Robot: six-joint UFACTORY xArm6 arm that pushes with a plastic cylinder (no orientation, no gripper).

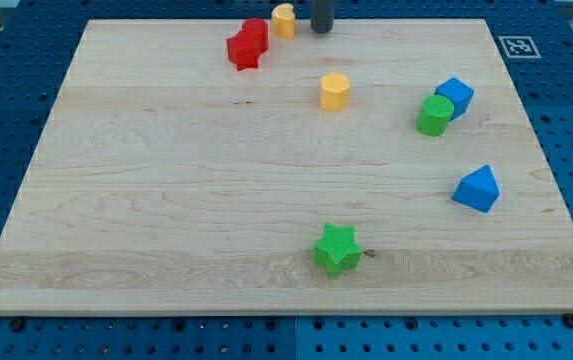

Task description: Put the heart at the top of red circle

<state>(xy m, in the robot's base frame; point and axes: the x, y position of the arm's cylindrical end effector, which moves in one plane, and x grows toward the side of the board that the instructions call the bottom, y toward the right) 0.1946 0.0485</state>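
At the view's top edge, just right of centre, a straight dark rod comes down to the wooden tabletop; this rod is the tool, and it has no parts that open or shut. My tip rests near the far edge, just right of a yellow heart block. The heart sits just beside a red circle block, up and to its right. A second red block, its shape unclear, touches the circle on its lower left. A yellow hexagon block stands below the tip, well apart. On the view's right, a green cylinder touches a blue cube; a blue triangular block lies lower. A green star sits near the bottom.
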